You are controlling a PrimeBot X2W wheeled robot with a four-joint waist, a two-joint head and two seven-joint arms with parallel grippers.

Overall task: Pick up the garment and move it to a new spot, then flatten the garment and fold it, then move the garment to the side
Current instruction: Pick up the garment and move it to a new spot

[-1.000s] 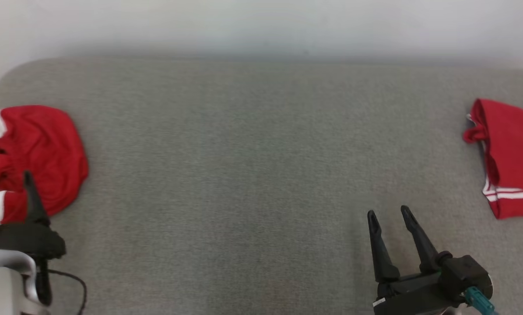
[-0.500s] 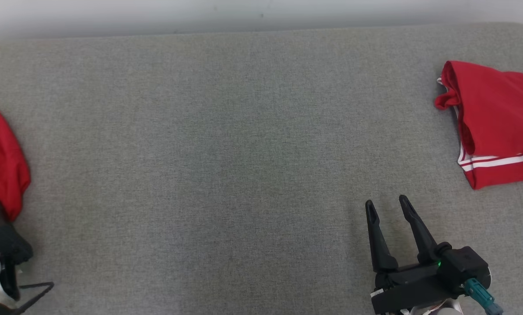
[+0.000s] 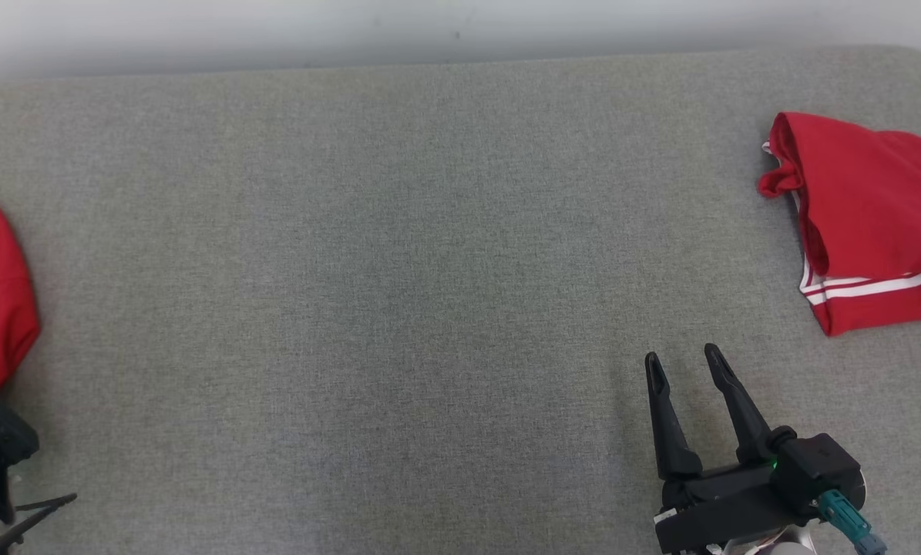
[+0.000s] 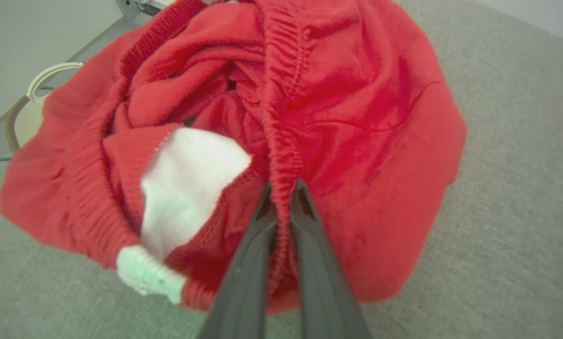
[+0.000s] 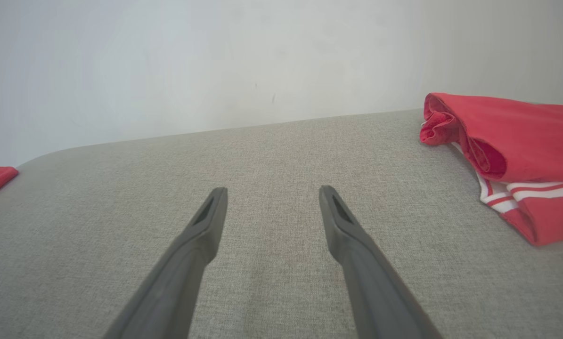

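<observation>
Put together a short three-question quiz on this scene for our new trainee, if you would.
1. True or false: the right gripper is shut on the folded red garment.
2. What does the left gripper pinch on the crumpled red garment? A: its gathered red band. B: a zip. C: nothing.
3. Fill in: in the head view, the folded red garment lies at the ___ edge.

Key: 1 false, its jaws are open over the bare grey surface, apart from that garment. 2 A. 3 right.
</observation>
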